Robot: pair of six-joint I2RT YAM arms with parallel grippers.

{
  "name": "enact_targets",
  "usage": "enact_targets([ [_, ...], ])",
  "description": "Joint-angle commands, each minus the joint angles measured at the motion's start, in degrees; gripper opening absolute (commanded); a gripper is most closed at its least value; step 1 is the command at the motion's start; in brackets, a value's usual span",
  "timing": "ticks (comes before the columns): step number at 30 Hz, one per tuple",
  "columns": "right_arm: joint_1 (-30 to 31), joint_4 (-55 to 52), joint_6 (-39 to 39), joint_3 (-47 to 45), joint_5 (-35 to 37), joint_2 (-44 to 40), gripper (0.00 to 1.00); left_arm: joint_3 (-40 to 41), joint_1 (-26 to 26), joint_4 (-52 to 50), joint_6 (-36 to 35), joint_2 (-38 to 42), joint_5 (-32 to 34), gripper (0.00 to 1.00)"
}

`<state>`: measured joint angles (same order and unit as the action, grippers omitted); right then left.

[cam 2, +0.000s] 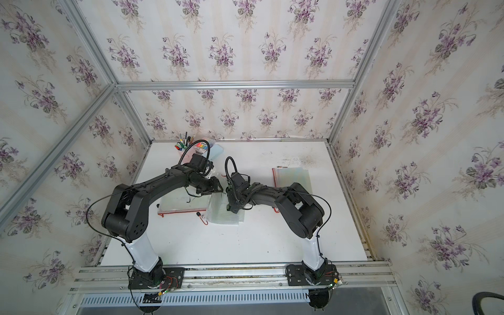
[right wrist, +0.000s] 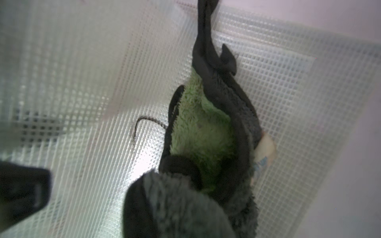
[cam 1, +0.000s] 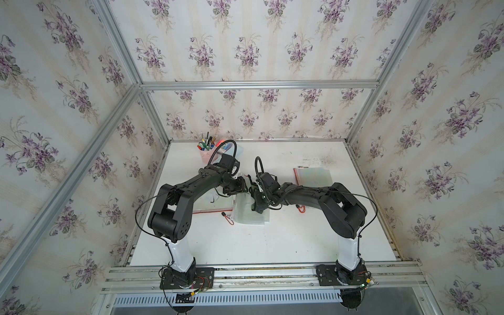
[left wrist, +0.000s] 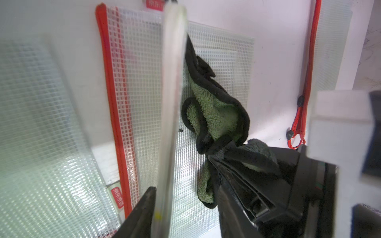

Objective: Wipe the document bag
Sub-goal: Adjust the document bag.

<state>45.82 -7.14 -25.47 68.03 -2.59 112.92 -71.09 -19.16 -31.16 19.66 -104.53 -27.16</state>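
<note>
A clear mesh document bag (cam 1: 252, 214) (cam 2: 226, 215) lies mid-table, its left side tilted up. My left gripper (cam 1: 245, 189) (left wrist: 185, 187) is at the bag's far left corner. The bag's clear edge (left wrist: 173, 82) runs between the jaws against one finger (left wrist: 144, 210), and a gap shows to the other finger. My right gripper (cam 1: 257, 208) (left wrist: 216, 154) (right wrist: 185, 206) is shut on a green cloth with black trim (left wrist: 214, 111) (right wrist: 198, 127), which hangs against the bag's mesh face (right wrist: 288, 92). A black scribble (right wrist: 144, 123) marks the mesh beside the cloth.
A second bag with a red zipper (cam 1: 212, 204) (left wrist: 109, 82) lies under the left arm, and a third (cam 1: 313, 176) lies at the back right. A pink pen cup (cam 1: 206, 151) stands at the back left. Red zipper cords (cam 1: 230, 219) (cam 1: 301, 209) trail on the table.
</note>
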Motion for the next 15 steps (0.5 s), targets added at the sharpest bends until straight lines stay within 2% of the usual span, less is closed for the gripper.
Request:
enact_targets([
  [1, -0.1, -4.6, -0.3, -0.7, -1.7, 1.1, 0.18, -0.5, 0.0, -1.5, -2.5, -0.3, -1.0, 0.38],
  [3, -0.3, -4.5, -0.4, -1.1, -1.6, 0.8, 0.18, 0.0, 0.0, -2.1, -3.5, 0.8, 0.1, 0.31],
  [8, -0.8, -4.5, -0.6, -1.4, -1.7, 0.7, 0.18, 0.3, 0.2, -4.4, -5.4, 3.4, 1.8, 0.25],
  [13, -1.6, -5.8, 0.6, -0.3, -1.0, -0.5, 0.18, 0.1, 0.1, -5.3, -5.9, 3.3, 0.8, 0.0],
  [15, -2.7, -6.2, 1.9, 0.0, -0.6, -2.7, 0.17, -0.9, -0.3, -6.7, -5.4, 3.3, -0.5, 0.0],
])
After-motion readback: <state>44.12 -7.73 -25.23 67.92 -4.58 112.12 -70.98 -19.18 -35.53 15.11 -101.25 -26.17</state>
